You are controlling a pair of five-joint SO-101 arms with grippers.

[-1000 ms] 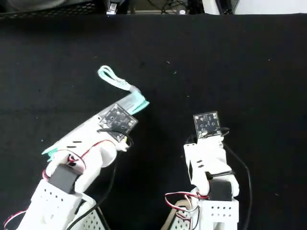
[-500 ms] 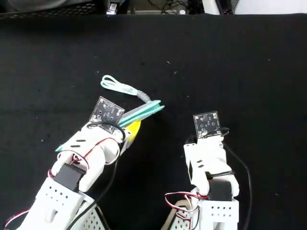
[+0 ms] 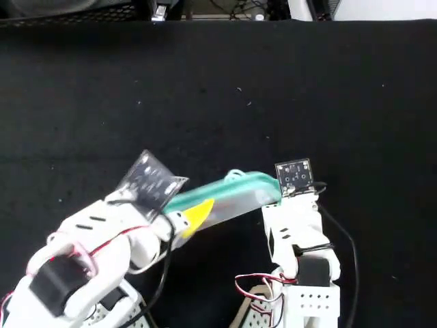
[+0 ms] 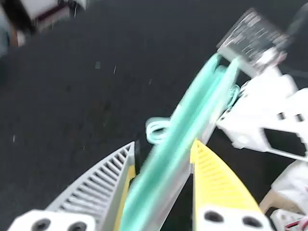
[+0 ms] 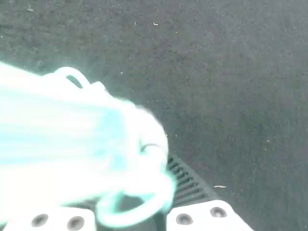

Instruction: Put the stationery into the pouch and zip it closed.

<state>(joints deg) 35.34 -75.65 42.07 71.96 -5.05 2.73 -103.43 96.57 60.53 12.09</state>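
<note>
My left hand [image 4: 163, 147] clamped on pouch [image 4: 192, 108] end; pouch looks light, floppy, slick; I'd grip stiffer zipper edge [image 3: 235, 186].

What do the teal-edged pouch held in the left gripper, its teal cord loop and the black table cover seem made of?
Teal-edged pouch: teal trim, probably woven fabric; pale see-through body, likely soft plastic, slightly glossy. Teal cord loop: thin round cord, probably braided textile. Black table cover: matte, lint-flecked, looks like felt or cloth.
</note>
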